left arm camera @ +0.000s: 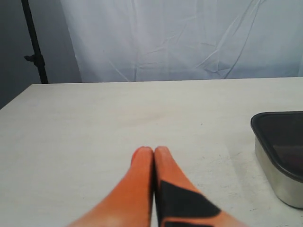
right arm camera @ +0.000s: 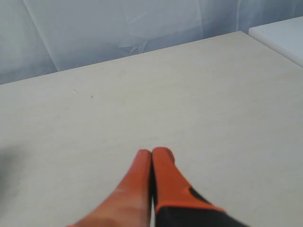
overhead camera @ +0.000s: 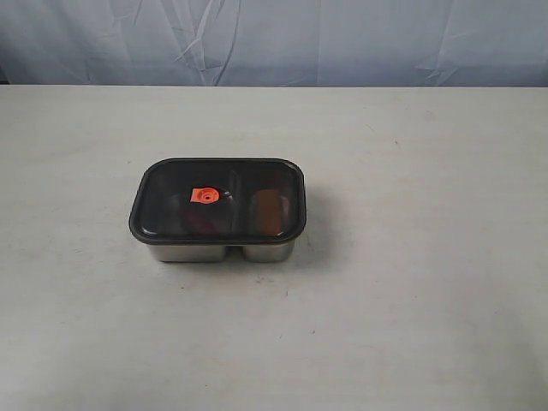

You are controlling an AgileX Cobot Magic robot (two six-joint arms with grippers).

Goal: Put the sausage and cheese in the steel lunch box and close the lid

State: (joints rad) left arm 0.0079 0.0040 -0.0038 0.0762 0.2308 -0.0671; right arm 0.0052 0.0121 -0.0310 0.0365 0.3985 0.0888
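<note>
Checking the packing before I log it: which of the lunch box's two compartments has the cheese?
The smaller compartment, on the exterior view's right: an orange-brown shape, the cheese, shows through the dark lid; the larger compartment shows dark red.

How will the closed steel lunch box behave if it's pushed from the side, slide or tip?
Likely slide, not tip: the steel lunch box is low and wide, sitting flat on the table. Its shiny walls look rigid but probably slippery to pinch. The lid overhangs the rim, so a high push might catch or lift it.
</note>
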